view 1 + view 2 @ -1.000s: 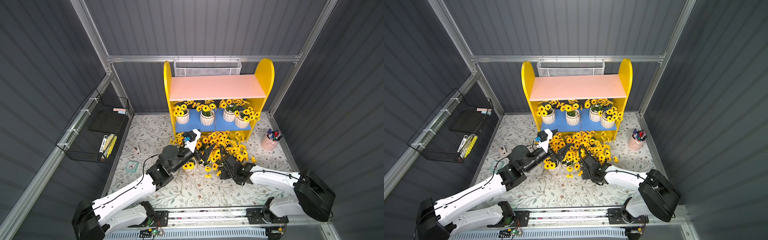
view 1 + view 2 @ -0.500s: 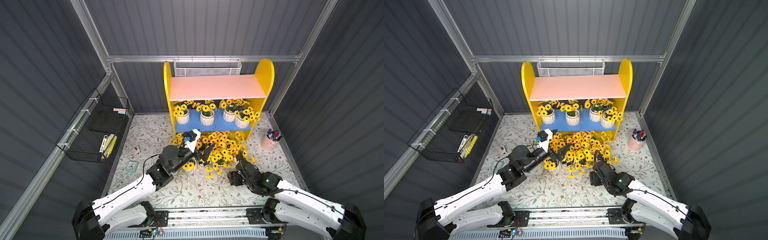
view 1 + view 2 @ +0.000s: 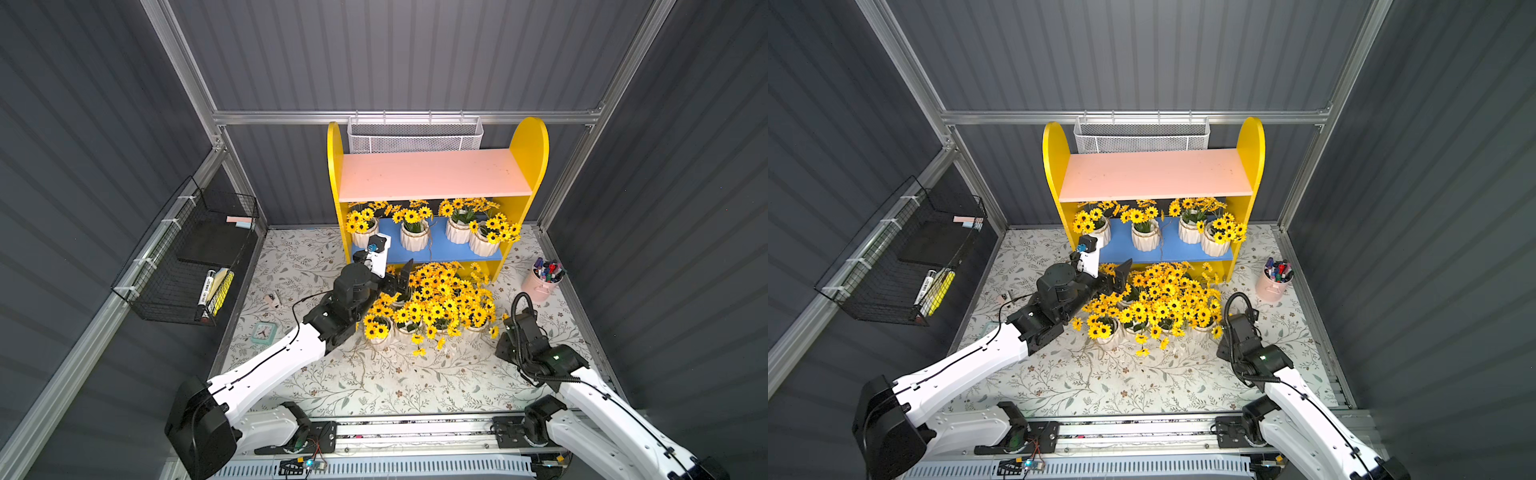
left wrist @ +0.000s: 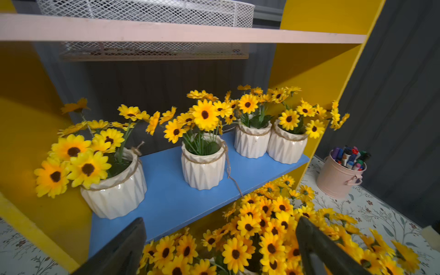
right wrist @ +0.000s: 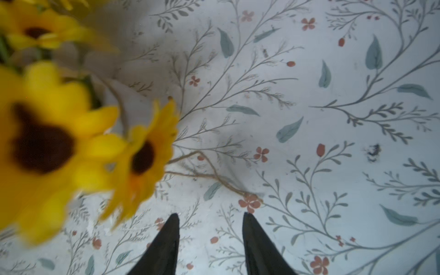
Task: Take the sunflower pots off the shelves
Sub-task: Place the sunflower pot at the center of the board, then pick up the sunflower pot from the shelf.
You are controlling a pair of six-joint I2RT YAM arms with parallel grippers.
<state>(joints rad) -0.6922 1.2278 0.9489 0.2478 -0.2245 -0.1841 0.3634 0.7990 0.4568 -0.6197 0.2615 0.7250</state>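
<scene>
The floral counter fills the floor of a grey-walled cell. The shelves stand upright at its far middle, against the back wall. A mesh basket hangs on the rail behind their top. A wire basket hangs on the left wall.

The pots are in two groups. Most crowd together on the counter just in front of the shelves, their flowers one yellow mass. The farthest flowers lie under the front edge of the blue board. Four more pots stand upright in a row on that board: one at the left end, one near the middle and two close together at the right end.

The left gripper hangs over the far left edge of the counter group, just near of the blue board and aimed at the shelves. Its jaws are spread wide and hold nothing. The right gripper points down at bare counter by the near right edge of the group. Its jaws stand a narrow gap apart with nothing between them. Blurred flowers are close beside it, and a strand of twine lies on the counter ahead of its tips.

A cup of pens sits on the counter right of the shelves, apart from the pots. A clock lies near the left edge.
</scene>
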